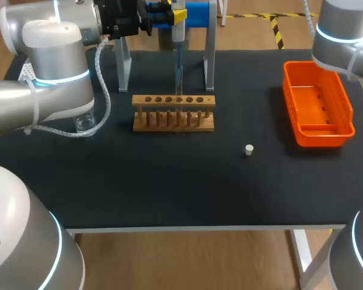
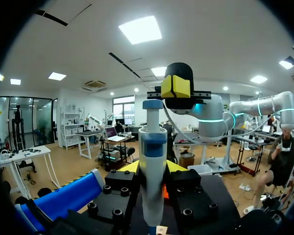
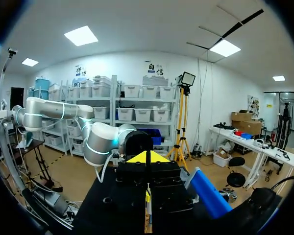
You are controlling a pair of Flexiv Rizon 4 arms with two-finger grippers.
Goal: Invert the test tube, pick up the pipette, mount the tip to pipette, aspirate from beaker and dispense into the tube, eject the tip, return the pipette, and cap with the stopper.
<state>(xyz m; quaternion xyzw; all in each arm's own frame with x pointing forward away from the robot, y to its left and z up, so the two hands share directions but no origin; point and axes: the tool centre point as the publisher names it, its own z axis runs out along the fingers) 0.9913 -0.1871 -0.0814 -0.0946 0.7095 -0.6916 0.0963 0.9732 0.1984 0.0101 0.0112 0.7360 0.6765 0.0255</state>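
We judge the task to be about halfway. Over the far side of the black worktop [image 1: 169,187], our left arm [image 1: 54,72] holds its tool [image 2: 153,167] clamped on the pipette [image 1: 178,36], with a yellow tip on each side of the barrel. Our right arm [image 1: 345,36] stands over the far right corner. Its tool [image 2: 175,86] is closed, tips pressed together, and we see nothing held in it.

So the pickup is done and a tip seems to be mounted. Dispensing looks like the step in hand. Ejecting the tip into the orange bin [image 1: 323,139], returning the pipette and capping are left.

The pipette hangs upright just above the wooden rack [image 1: 173,101]. It has a white and blue body with a blue knob on top, and its slim shaft points down at a hole right of the middle. We cannot clearly make out a tube there. The glass beaker [image 1: 83,124] sits half hidden under our left arm. The small white stopper [image 1: 248,150] lies alone on the worktop, well apart from the rack.
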